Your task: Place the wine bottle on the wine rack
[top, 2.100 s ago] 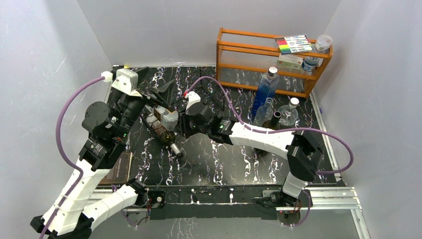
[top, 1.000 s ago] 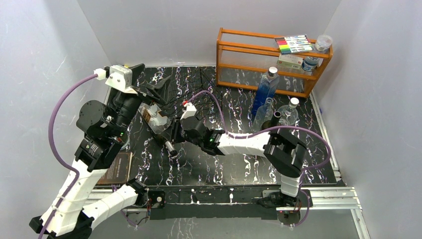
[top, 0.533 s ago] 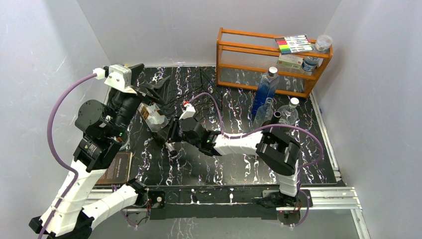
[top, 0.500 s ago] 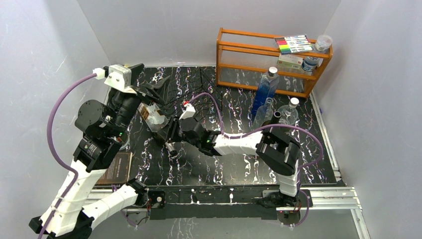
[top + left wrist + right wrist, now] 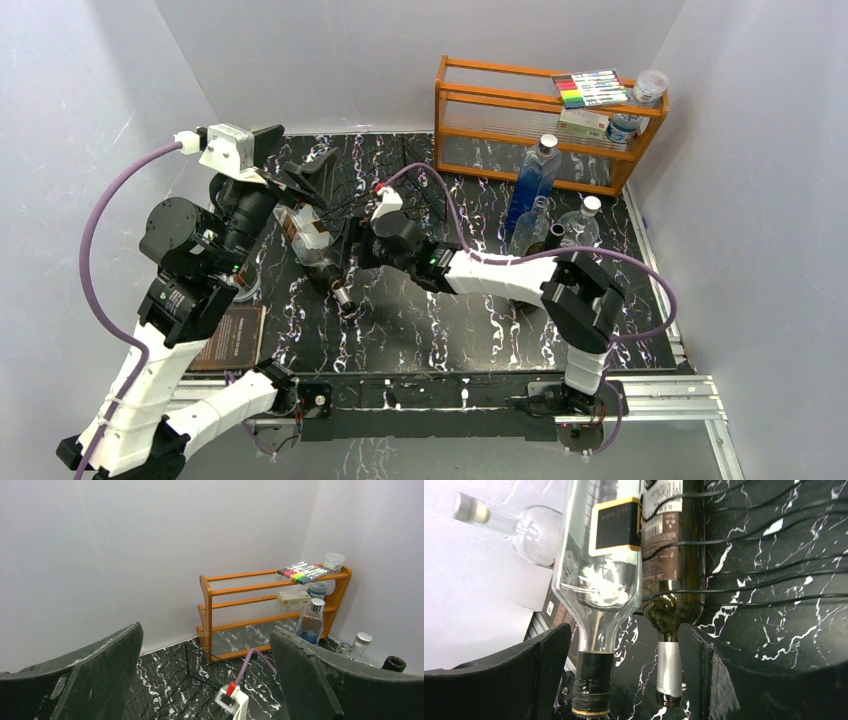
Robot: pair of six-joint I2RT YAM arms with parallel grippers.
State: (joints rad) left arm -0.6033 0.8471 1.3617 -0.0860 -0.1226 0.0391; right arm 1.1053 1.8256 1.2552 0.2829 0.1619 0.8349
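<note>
The wine bottle, dark glass with a brown label and a silver foil neck, lies on its side under the thin black wires of the wine rack. A clear bottle with a black cap lies against it. My right gripper is open, and both necks lie just beyond its fingertips. From above, the wine bottle points its neck toward the near edge, with the right gripper at it. My left gripper hangs open and empty above the wine rack.
An orange wooden shelf with markers and jars stands at the back right. A blue bottle, clear bottles and a dark bottle stand in front of it. A dark box lies near the left arm's base.
The right gripper went from shut on a bottle neck to open and let it go, drawing slightly back. The left arm lifted and swung a little left.
</note>
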